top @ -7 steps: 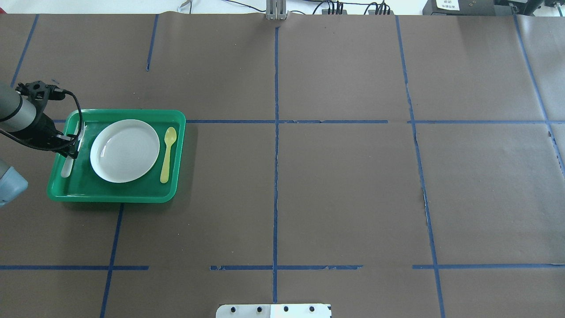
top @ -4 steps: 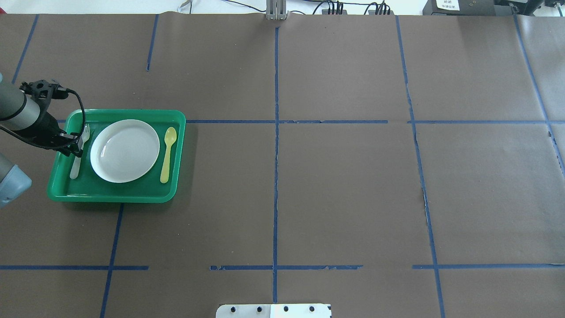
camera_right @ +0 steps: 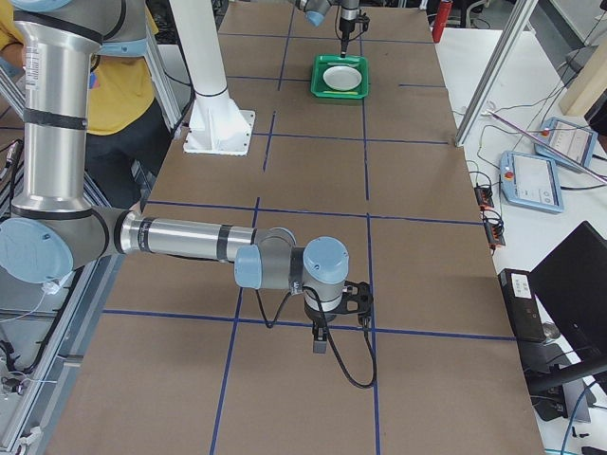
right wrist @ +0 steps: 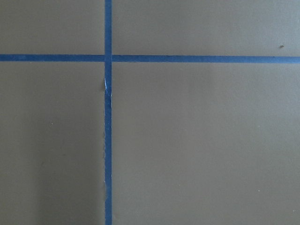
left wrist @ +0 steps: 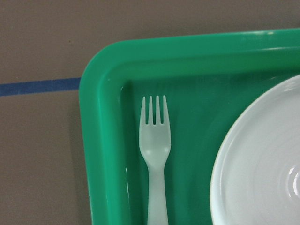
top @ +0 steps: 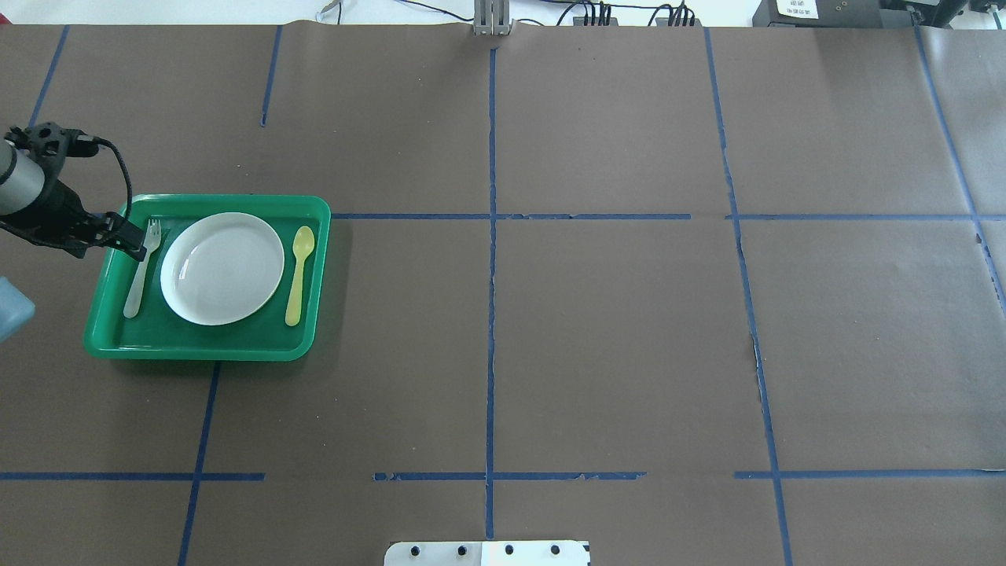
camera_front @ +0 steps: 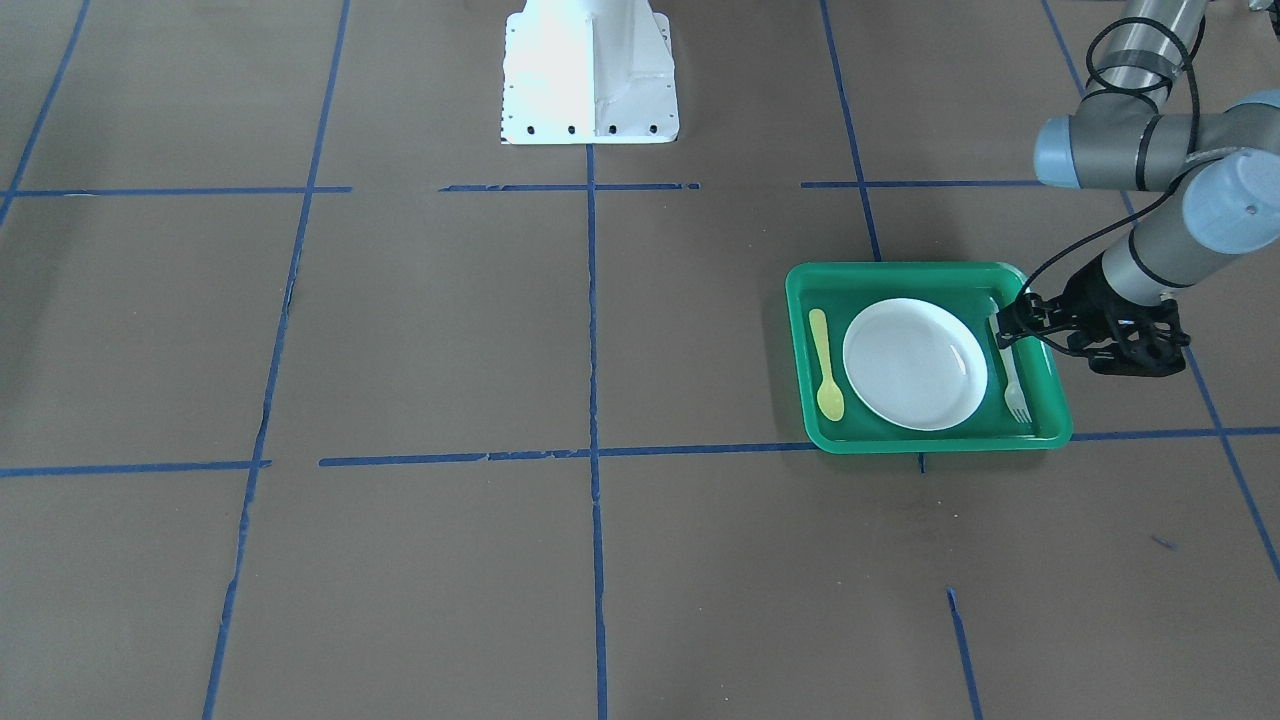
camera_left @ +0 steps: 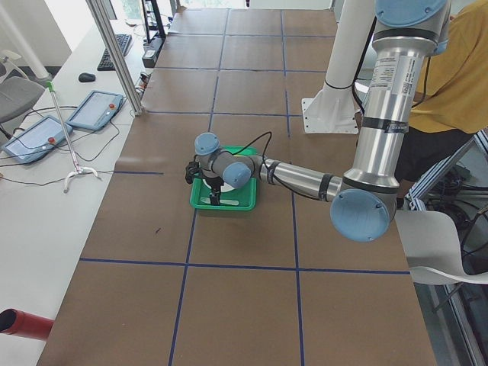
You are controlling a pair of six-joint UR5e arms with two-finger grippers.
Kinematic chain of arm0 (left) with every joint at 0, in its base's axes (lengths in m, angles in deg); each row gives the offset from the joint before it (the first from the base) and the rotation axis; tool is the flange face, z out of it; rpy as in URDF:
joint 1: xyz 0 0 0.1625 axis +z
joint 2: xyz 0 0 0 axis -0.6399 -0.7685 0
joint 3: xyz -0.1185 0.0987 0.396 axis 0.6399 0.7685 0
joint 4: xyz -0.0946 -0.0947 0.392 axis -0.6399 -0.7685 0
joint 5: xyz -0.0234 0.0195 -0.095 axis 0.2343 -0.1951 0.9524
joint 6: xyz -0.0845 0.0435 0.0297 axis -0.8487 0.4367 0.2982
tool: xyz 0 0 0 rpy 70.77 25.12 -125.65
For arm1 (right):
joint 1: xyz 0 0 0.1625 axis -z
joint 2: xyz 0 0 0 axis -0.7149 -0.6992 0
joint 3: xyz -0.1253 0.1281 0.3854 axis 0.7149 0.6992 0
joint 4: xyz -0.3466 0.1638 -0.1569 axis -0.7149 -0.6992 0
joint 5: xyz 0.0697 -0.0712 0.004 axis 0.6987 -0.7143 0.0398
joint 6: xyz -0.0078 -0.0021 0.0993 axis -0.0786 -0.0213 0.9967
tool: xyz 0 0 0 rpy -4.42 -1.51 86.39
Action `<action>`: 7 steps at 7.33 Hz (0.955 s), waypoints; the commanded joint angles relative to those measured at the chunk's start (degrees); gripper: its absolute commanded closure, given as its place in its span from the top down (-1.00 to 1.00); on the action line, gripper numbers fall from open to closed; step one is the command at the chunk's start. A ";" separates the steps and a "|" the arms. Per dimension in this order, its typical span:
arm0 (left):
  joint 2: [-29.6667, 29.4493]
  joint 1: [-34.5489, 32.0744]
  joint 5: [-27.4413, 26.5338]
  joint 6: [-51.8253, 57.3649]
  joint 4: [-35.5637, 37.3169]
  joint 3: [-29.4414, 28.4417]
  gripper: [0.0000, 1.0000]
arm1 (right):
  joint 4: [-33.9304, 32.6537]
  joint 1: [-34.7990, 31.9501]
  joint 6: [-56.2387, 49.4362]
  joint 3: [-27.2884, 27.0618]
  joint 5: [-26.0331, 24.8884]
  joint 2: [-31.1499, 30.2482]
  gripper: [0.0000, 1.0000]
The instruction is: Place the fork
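Jaws: left gripper (top: pixel 135 240) hangs over the tray's left rim with nothing between its fingers; how wide they stand I can't make out. Right gripper (camera_right: pixel 321 334) shows only in the side view, so no call on its jaws either
Tray: green tray (top: pixel 204 350) sits near the table's left edge, towards the far side in the overhead view
Fork: fork (top: pixel 141 270) lies flat in the tray's left lane, tines towards the far edge, handle towards the robot, just beside the plate and apart from the gripper
Plate: white plate (top: pixel 222 268) fills the tray's middle
Spoon: yellow spoon (top: pixel 298 273) lies in the right lane, parallel to the fork
Stage: the fork looks placed, my read is the release is done
Doing it well: lift straight up first, then pull back towards the left edge, fingers well above the rim so nothing nudges tray or fork
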 commanded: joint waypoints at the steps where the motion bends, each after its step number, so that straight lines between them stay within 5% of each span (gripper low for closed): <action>1: 3.74 -9.32 1.22 13.98 1.41 1.62 1.00 | 0.00 0.00 0.00 0.00 0.00 0.00 1.00; 4: 4.29 -26.54 0.69 44.50 20.96 1.27 1.00 | 0.08 0.00 -0.09 0.00 0.00 0.00 1.00; 7: 9.19 -31.33 1.30 47.82 23.65 1.61 1.00 | 0.00 0.00 0.00 0.00 0.00 0.00 1.00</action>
